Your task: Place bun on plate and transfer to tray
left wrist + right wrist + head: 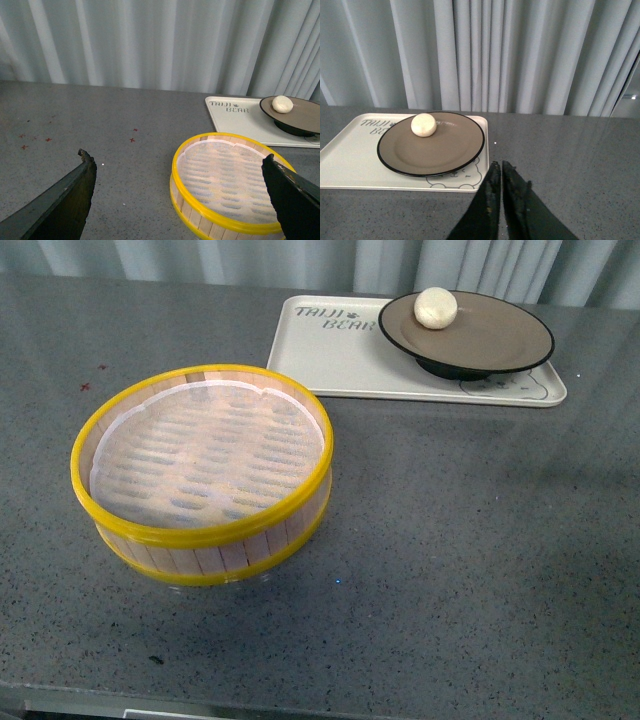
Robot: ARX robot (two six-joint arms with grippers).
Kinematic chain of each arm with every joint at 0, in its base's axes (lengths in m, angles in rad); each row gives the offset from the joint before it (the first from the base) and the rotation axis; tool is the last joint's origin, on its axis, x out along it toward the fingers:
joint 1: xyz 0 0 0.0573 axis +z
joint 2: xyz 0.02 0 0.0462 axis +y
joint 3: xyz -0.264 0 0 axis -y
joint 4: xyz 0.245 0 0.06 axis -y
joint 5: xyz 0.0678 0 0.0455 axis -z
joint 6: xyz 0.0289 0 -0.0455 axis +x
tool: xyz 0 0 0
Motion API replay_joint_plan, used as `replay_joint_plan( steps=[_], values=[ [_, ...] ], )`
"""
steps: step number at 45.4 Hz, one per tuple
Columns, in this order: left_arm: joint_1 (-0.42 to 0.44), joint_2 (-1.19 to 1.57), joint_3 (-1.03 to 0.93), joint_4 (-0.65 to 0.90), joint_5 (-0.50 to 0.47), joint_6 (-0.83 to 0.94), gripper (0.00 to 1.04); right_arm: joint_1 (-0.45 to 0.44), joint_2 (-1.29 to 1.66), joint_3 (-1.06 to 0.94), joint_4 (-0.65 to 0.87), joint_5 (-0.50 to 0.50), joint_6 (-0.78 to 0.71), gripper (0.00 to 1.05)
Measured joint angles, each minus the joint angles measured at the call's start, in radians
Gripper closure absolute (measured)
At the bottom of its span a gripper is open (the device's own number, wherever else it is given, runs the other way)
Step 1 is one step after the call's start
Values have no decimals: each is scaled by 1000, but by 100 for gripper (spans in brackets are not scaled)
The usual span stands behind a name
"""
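The cream-white bun (436, 307) lies on the tan plate (490, 340) with a black rim. The plate stands on the cream-white tray (330, 360) lettered "TAIJI BEAR" at the back of the table. In the right wrist view the bun (423, 124) sits on the plate (440, 150), on the tray (350, 165). My right gripper (498, 164) is shut and empty, up above the table. My left gripper (177, 157) is open and empty above the table, with the bun (282, 104), plate (305, 117) and tray (240, 120) far off. Neither arm shows in the front view.
A round bamboo steamer basket (200, 465) with yellow rims stands empty at the front left of the grey table (460, 540); it also shows in the left wrist view (227, 185). Grey curtains (520, 50) hang behind the table.
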Motion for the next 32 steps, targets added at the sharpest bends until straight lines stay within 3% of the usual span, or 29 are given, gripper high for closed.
replay_joint_plan(
  steps=[8, 32],
  values=[
    [0, 0, 0, 0, 0, 0, 7, 64, -159, -108, -62, 56, 0, 103],
    [0, 0, 0, 0, 0, 0, 7, 66, -580, -232, -360, 60, 0, 103]
  ],
)
